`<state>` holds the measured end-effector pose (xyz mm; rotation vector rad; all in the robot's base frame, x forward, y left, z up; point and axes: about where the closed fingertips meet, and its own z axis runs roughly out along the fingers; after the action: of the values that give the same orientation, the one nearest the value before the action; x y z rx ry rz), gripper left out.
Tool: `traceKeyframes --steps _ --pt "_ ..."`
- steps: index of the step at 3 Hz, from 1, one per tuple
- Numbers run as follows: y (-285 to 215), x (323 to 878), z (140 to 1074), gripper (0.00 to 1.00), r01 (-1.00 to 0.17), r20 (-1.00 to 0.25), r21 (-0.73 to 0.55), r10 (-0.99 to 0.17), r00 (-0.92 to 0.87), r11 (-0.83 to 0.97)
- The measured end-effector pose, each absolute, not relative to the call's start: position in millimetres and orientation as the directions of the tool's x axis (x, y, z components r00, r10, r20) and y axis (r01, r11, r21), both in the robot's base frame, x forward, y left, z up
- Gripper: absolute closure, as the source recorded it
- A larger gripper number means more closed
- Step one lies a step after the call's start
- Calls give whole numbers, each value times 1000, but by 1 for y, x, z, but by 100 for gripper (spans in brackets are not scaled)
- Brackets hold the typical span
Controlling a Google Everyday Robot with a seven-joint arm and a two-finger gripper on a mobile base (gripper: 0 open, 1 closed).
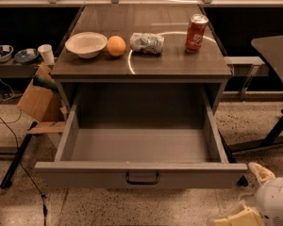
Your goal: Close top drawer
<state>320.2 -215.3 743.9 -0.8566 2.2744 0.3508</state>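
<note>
The top drawer [85, 174] is a wide grey drawer pulled far out of the cabinet, and its deep grey box is empty. Its front faces me with a small dark pull handle [142, 178] at the centre. My gripper [245, 195] is at the bottom right, just beyond the drawer front's right corner and lower than the handle. Its two cream fingers [257, 171] are spread apart and hold nothing. It does not touch the drawer.
On the cabinet top [179, 65] stand a white bowl [86, 44], an orange [116, 45], a crumpled bag [146, 43] and a red can [196, 32]. A cardboard box [37, 100] and cables lie at the left. A dark table [278, 55] stands at the right.
</note>
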Motion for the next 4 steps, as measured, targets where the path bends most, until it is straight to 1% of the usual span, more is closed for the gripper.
traceKeyframes --steps 1,2,3,4 --pt "-204 315 720 0 -618 -695 80 -401 -597 782" --pt "-192 312 694 18 -582 -696 152 -331 -637 799" --pt "-180 319 670 50 -532 -696 218 -252 -673 818" --pt "-175 333 656 73 -496 -694 248 -205 -690 832"
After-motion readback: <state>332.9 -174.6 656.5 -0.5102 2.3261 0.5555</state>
